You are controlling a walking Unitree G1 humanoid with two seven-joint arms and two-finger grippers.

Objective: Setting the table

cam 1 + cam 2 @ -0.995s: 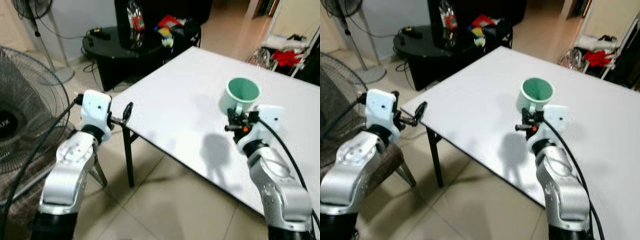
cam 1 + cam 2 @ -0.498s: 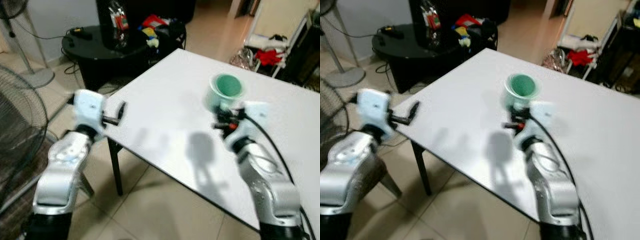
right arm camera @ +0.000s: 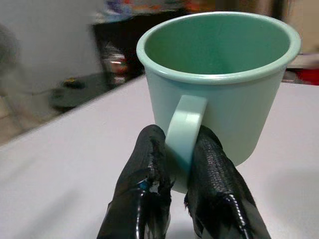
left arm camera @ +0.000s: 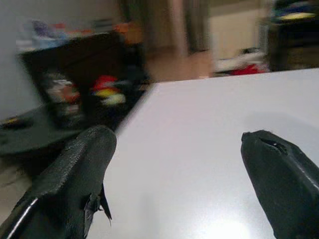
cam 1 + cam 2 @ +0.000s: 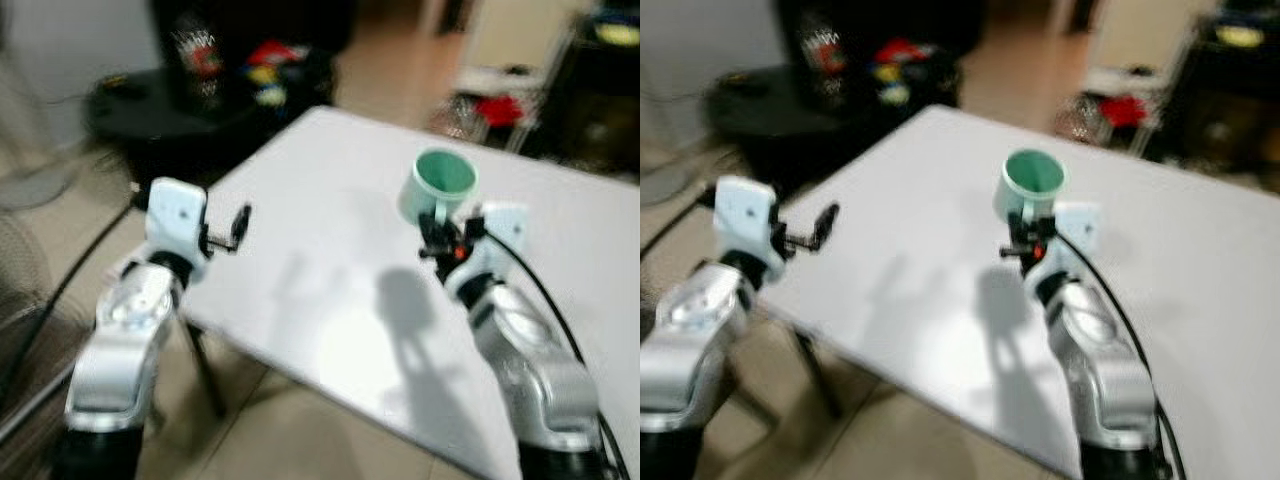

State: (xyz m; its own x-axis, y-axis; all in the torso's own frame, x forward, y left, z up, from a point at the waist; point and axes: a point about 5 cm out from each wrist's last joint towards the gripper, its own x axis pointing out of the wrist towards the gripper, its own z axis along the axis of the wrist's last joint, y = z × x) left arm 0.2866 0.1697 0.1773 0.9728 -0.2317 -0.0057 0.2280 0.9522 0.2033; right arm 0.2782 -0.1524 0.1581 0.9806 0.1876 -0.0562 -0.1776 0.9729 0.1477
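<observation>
A pale green mug (image 5: 437, 186) is held upright over the white table (image 5: 330, 260), empty inside. My right gripper (image 3: 182, 174) is shut on the mug's handle (image 3: 183, 134), one black finger on each side. In the eye views that gripper (image 5: 442, 235) sits just below the mug, above the table's middle. My left gripper (image 5: 240, 222) hovers over the table's left corner. Its two black fingers (image 4: 79, 169) stand wide apart with nothing between them.
A black round side table (image 5: 170, 110) with colourful clutter stands beyond the table's far left corner. Red cloth on a rack (image 5: 500, 105) lies behind the far right. Tiled floor runs under the near table edge. The picture is blurred.
The whole view has shifted and blurred, so the camera has moved; the table now lies closer under both arms. The right gripper keeps the mug; the left stays open.
</observation>
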